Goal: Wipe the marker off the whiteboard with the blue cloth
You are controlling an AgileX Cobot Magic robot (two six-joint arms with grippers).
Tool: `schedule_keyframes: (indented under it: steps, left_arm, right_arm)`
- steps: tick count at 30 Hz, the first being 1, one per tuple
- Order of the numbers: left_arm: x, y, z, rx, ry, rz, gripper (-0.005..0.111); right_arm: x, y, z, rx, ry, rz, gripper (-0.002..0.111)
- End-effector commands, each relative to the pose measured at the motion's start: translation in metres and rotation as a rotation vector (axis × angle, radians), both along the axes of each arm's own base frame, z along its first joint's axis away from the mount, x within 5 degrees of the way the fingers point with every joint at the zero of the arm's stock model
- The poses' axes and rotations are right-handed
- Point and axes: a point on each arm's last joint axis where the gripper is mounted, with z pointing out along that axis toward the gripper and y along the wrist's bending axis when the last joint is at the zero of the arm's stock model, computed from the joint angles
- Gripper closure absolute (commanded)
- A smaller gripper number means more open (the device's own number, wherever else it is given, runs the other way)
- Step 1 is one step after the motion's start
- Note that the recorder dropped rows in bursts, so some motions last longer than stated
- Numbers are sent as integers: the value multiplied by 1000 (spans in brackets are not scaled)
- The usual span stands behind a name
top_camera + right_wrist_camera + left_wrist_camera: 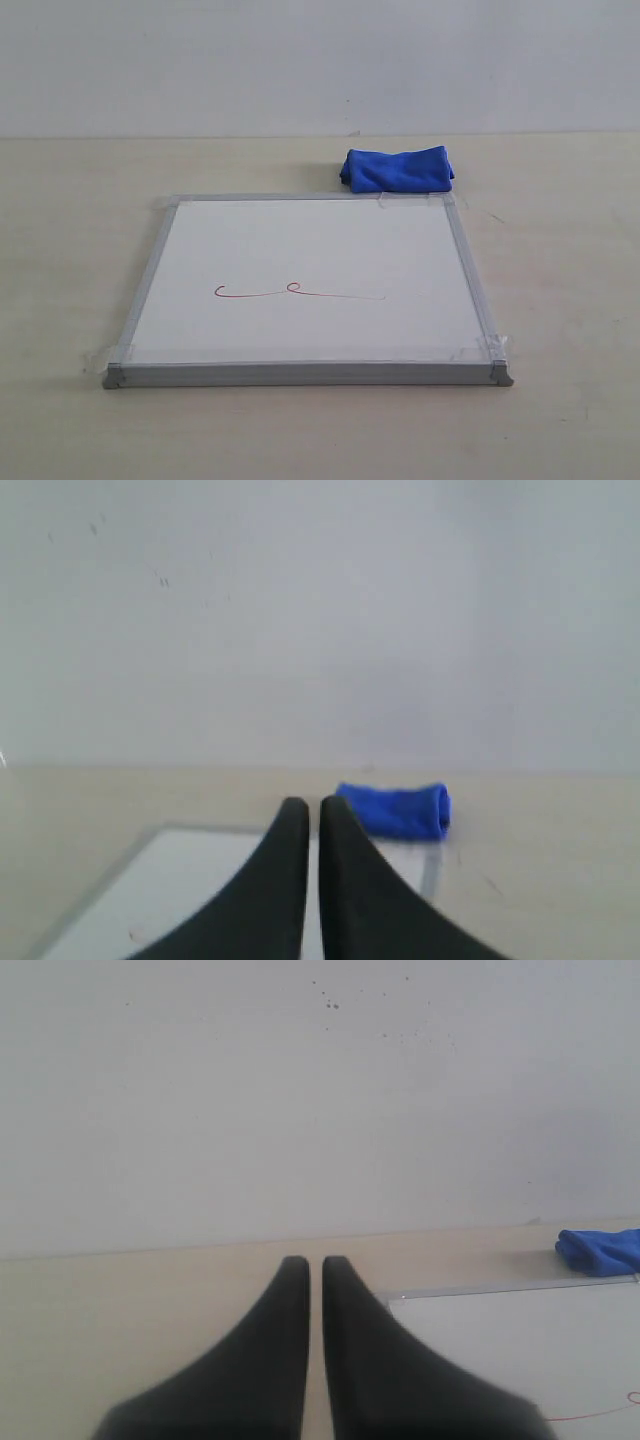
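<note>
The whiteboard (310, 240), a flat, smooth white square with a thin silver-grey metal frame and clear tape at its corners, lies on the matte beige table (560, 300). The marker (300, 293), a thin red wavy line with one small loop, sits toward six o'clock from the board's centre. The blue cloth (397, 168), a soft rumpled roll, rests at one o'clock against the frame. The left gripper (315, 1265) and right gripper (314, 805) are both clenched on nothing, their smooth black tapered fingers nearly meeting.

Left end effector (315, 1262) & right end effector (314, 802) both closed, fingers approx. parallel.
</note>
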Motion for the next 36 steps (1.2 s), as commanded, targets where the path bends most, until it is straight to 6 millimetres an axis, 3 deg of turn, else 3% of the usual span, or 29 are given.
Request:
schedule_keyframes:
  steps: [1, 13, 21, 23, 26, 30, 36]
  left_arm:
    - [0, 0, 0, -15, 3, -6, 102]
    - [0, 0, 0, -15, 3, -6, 102]
    - [0, 0, 0, -15, 3, -6, 102]
    - [0, 0, 0, -15, 3, -6, 102]
    - [0, 0, 0, -15, 3, -6, 102]
    - [0, 0, 0, -15, 3, -6, 102]
    - [0, 0, 0, -15, 3, -6, 102]
  right_arm:
    - [-16, -3, 40, 45, -137, -4, 107]
    - [-21, -6, 54, 84, -239, -20, 107]
    - [-36, -18, 84, 584, -534, 47, 107]
    - [-41, -20, 93, 551, -598, 34, 107]
    - [-39, -17, 110, 368, -608, -19, 107]
    - [-13, -9, 144, 249, -432, -26, 107]
    - [75, 13, 182, -69, -51, -8, 107]
